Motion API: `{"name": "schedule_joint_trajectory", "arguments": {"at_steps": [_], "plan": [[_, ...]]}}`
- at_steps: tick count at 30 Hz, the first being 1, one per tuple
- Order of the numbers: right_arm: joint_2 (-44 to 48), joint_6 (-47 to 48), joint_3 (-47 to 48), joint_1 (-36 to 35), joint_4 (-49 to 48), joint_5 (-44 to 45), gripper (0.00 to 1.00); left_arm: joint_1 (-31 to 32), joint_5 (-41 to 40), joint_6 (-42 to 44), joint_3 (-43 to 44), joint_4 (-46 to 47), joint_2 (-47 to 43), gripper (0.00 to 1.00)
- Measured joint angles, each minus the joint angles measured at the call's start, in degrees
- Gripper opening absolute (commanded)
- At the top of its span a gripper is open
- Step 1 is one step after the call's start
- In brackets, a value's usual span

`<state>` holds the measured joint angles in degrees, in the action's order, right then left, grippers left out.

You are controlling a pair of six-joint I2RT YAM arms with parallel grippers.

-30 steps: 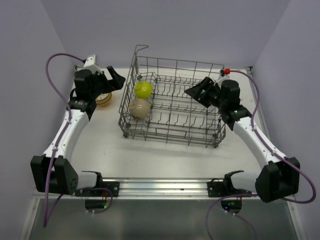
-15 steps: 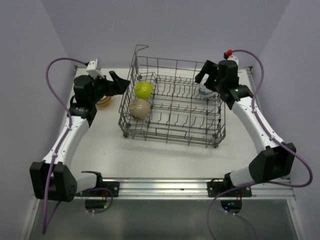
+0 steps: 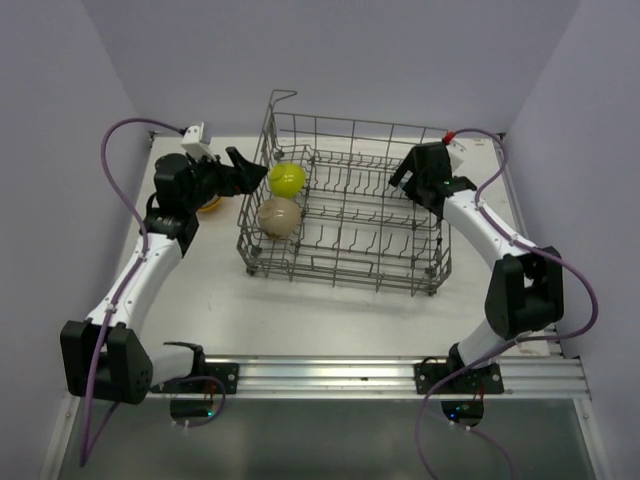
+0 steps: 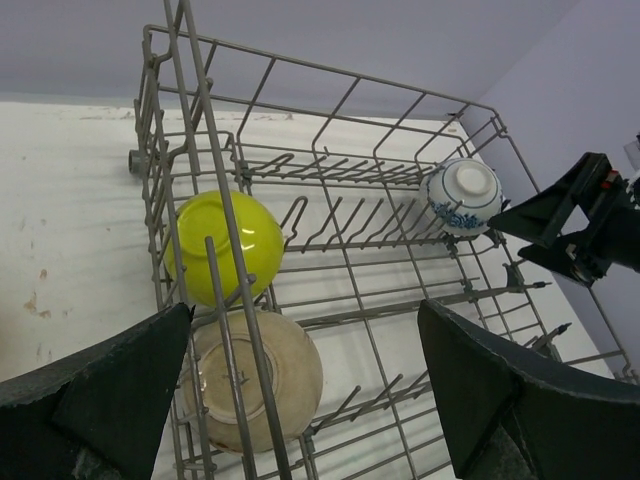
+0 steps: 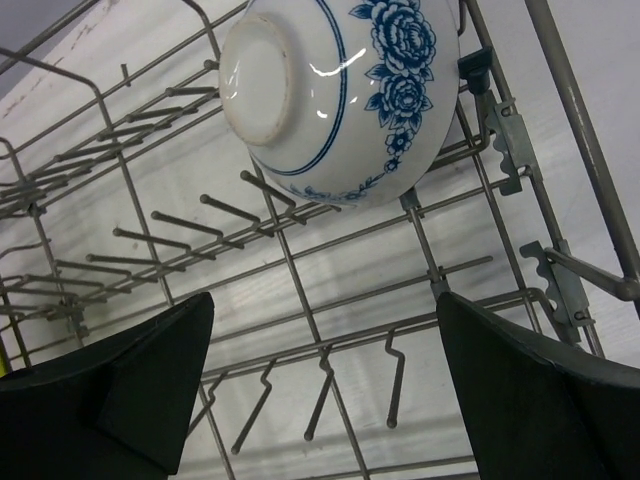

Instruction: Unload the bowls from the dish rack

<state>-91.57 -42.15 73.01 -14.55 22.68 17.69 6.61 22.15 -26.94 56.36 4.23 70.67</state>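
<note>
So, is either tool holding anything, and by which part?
Nothing is held: left tool and right tool are open and empty; the blue-patterned bowl sits ungripped in the dish rack.

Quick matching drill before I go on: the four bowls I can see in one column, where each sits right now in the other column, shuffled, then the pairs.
1. lime-yellow round bowl
2. beige round bowl
3. white round bowl with blue flowers
4. orange-yellow round bowl

A. on the white table, left of the grey wire dish rack
B. in the rack, right side
C. in the rack, left side, nearer
D. in the rack, left side, farther

Pairs: 1-D, 2-C, 3-B, 4-A
</note>
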Motion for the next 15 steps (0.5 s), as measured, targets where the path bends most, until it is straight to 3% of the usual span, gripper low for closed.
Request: {"name": "schedule_joint_trajectory", "arguments": {"at_steps": [15], "plan": [[-6.05,-12.00,-0.42,0.00,-7.13,8.74,0.99,1.90,-1.36,0.61,0.00,-0.46,1.22,1.00]]}}
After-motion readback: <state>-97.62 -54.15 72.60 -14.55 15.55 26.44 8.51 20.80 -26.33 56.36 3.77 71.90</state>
